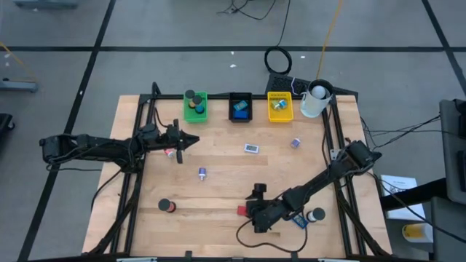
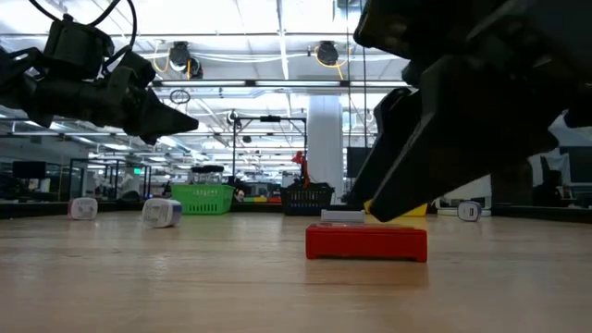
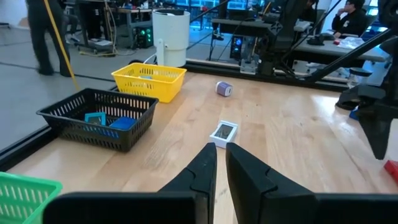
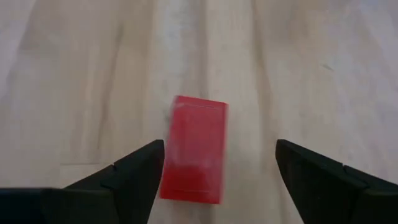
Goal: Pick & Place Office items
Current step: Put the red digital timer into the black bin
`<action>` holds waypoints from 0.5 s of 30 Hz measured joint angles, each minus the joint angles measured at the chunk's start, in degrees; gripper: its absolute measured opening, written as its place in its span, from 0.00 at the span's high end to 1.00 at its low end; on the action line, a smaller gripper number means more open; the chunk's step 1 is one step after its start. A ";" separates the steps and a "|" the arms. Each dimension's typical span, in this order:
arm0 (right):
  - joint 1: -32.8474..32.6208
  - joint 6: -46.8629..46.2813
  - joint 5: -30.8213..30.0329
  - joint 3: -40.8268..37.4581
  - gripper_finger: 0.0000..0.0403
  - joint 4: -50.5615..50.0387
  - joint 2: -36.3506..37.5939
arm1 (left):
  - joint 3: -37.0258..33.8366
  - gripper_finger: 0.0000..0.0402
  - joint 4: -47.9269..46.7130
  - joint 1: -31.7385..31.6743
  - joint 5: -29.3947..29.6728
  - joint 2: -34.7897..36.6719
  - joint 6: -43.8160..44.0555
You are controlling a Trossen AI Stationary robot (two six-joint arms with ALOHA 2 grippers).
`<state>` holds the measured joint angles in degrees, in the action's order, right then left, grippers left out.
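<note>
Right claw (image 4: 217, 163) spread wide, low over the near part of the bench (image 1: 226, 171), straddling a red block (image 4: 194, 149) without touching it. Block flat on the wood, lying between the two fingers, nearer one finger than the other; seen in the low view just beside the dark claw body.

Left claw (image 3: 220, 163) narrow, fingers almost together with only a slim gap, holding nothing, raised above the left side of the bench.

Elsewhere on the bench: a white rectangular piece (image 1: 251, 148) near the middle, a small purple piece (image 1: 295, 143) to its right, a small blue-and-white piece (image 1: 202, 173) left of centre, a dark round roll (image 1: 167, 207) toward the near left corner.

Along the far edge: green tray (image 1: 196, 108), black tray (image 1: 240, 107) and yellow tray (image 1: 280, 106) side by side, each holding items; white cup (image 1: 314, 101) just right of the yellow tray.
</note>
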<state>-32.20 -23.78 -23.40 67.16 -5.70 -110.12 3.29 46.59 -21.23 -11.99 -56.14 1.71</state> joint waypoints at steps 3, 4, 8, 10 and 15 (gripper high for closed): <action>0.37 0.53 2.38 0.03 0.29 -0.60 -0.48 | 0.00 0.89 -0.02 0.00 0.00 0.00 -0.06; 0.56 0.49 3.15 0.00 0.30 -0.97 -0.48 | 0.00 0.89 -0.02 0.00 0.00 0.00 -0.06; 1.05 -0.14 5.79 0.00 0.36 -1.19 -0.46 | 0.00 0.89 -0.02 0.00 0.00 0.02 -0.06; 1.32 -0.18 5.91 0.00 0.39 -1.99 -0.46 | 0.00 0.89 -0.02 0.00 0.00 0.02 -0.04; 2.20 -0.52 8.57 0.00 0.48 -3.07 -0.46 | 0.00 0.89 -0.04 0.00 0.02 0.02 -0.04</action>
<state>-30.00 -24.31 -14.83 67.16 -8.76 -110.59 3.29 46.54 -21.23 -11.97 -56.12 1.67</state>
